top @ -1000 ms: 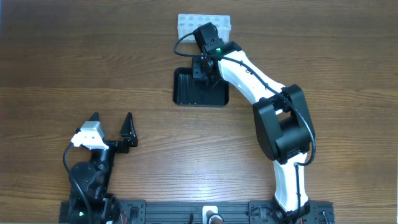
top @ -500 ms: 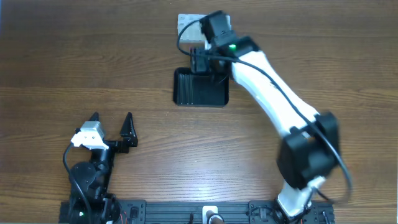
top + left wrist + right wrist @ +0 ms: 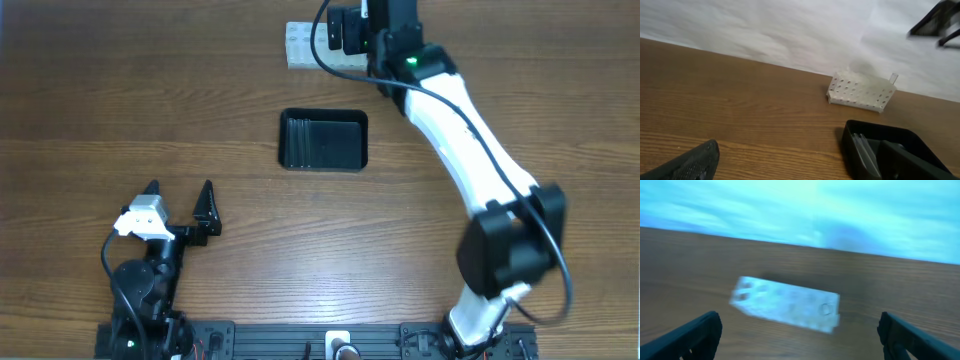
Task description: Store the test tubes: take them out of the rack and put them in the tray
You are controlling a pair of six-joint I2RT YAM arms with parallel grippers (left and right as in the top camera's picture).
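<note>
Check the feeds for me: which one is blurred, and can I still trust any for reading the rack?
Right wrist view: the rack is smeared, its holes unreadable. Left wrist view: clear on the rack, one test tube upright at an end; the tray nearer the lens is softer. Top view: evenly lit, no glare.

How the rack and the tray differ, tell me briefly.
The rack is white; the tray is black. The rack is a raised block dotted with holes; the tray is a shallow open dish. One tube stands upright at the rack's end, while clear tubes lie flat in the tray. Both are rectangular and rest on the table.
</note>
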